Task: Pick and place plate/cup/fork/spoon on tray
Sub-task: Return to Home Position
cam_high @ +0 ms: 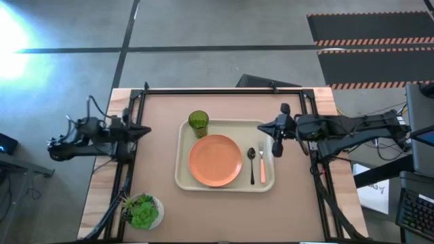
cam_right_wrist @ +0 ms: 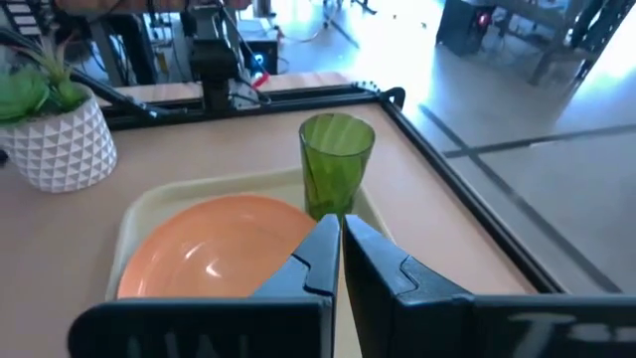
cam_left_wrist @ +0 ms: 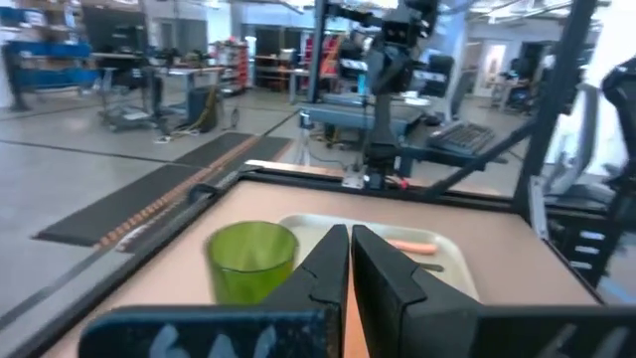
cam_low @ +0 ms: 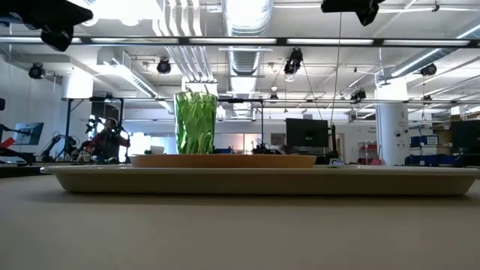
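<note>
Since all four pieces already lie inside the cream tray (cam_high: 182,177), the task looks finished, with nothing left on the bench (cam_high: 224,210) to fetch. The orange plate (cam_high: 215,160) sits flat near the tray's middle, smooth and glossy. The green cup (cam_high: 198,123) stands upright at a tray corner just beside the plate, translucent with a ribbed wall. The dark spoon (cam_high: 251,161) and the pink-handled fork (cam_high: 262,163) lie side by side along the tray's right edge, next to the plate. The left end effector (cam_high: 141,131) hangs at the bench's left edge, fingers pressed together and empty. The right end effector (cam_high: 266,127) hovers above the tray's far right corner, likewise closed on nothing.
</note>
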Action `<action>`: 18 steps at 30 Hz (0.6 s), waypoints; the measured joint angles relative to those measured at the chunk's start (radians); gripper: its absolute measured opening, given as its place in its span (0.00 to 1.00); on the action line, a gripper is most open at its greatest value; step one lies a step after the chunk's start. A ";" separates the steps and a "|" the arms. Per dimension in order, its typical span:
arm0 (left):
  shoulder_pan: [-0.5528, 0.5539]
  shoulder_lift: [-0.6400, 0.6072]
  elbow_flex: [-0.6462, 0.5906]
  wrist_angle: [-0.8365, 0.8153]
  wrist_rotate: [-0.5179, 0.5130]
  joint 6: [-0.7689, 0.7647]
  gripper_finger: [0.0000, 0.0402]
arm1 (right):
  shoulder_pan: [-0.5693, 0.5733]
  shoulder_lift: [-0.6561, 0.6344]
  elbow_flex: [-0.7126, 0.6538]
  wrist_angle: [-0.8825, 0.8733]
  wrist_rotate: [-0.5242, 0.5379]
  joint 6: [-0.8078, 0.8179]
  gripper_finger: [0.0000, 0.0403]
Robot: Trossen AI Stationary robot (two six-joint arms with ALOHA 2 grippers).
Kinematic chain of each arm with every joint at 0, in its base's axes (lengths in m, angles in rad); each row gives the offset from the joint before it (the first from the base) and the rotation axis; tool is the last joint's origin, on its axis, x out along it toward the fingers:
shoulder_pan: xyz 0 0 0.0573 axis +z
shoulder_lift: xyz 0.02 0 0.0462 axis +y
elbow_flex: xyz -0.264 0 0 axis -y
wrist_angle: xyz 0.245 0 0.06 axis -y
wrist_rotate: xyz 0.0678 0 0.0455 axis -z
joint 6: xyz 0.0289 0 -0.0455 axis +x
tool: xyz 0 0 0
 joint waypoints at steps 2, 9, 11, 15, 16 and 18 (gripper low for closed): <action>0.000 -0.005 -0.061 0.069 0.029 -0.005 0.00 | -0.007 -0.010 -0.006 0.001 0.000 -0.007 0.02; 0.000 -0.008 -0.337 0.527 0.047 -0.061 0.00 | -0.026 -0.067 -0.098 0.193 -0.001 -0.018 0.02; 0.000 -0.009 -0.409 0.650 0.047 -0.061 0.00 | -0.026 -0.082 -0.131 0.224 -0.002 -0.018 0.02; 0.000 -0.009 -0.489 0.816 0.047 -0.052 0.00 | -0.026 -0.095 -0.181 0.226 -0.004 0.035 0.02; 0.000 -0.008 -0.488 0.813 0.048 -0.048 0.00 | -0.025 -0.096 -0.193 0.229 -0.004 0.046 0.02; 0.000 -0.003 -0.489 0.800 0.049 -0.027 0.00 | -0.025 -0.099 -0.216 0.232 -0.004 0.073 0.02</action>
